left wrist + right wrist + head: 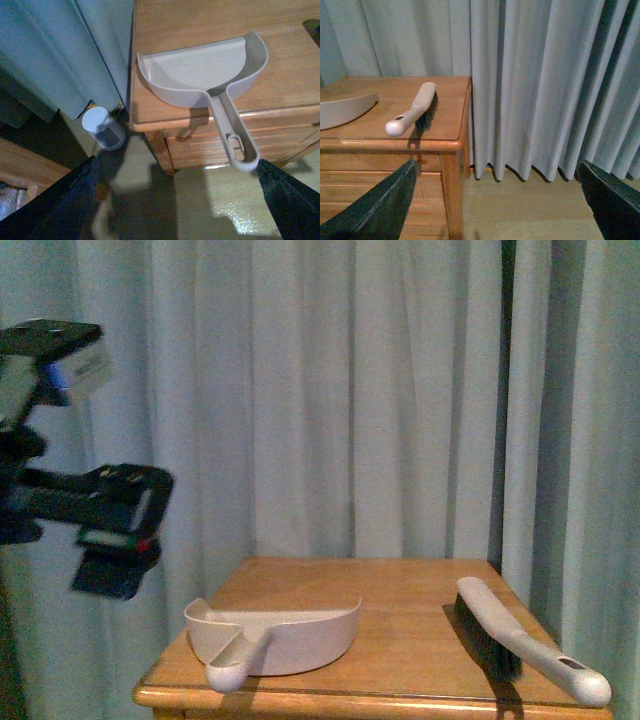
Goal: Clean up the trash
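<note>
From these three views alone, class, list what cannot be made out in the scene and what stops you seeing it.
- Trash: no paper wad shows in any view, so where it lies cannot be told.
- Left arm: front view, blurred and cut off by the edge; its jaws are unreadable there.
- Dustpan: right wrist view, cut off by the picture's edge.
- White cylinder on the floor: left wrist view, clear, but its plain top and grille don't tell its exact use.

Dim, bluish, grainy light is seen throughout; soft shadows are cast on the counter (400, 600), glare on the floor (225, 210) beside it.
</note>
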Robot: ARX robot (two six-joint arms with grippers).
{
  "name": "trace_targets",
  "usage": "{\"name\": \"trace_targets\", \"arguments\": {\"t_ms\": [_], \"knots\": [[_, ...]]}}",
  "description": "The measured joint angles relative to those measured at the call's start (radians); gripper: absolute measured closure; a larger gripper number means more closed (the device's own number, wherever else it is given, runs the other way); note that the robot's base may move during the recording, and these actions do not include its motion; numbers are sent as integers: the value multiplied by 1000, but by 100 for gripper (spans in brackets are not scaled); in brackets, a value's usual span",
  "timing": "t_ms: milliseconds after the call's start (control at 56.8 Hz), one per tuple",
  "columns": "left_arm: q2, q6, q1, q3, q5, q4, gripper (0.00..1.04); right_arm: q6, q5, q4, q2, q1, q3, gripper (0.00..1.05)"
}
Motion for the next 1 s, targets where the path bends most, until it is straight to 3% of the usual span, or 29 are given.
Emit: {"name": "trace_targets", "arguments": {"t_ms": [317,599,1004], "knots": [[352,-173,-107,313,-115,-137,8,0,0,0,0,0,0,7],[484,-210,-153,352,-138,-150,8,0,0,0,0,0,0,7],[577,-170,-125,342,-156,-55,8,0,0,0,0,0,0,7]]}}
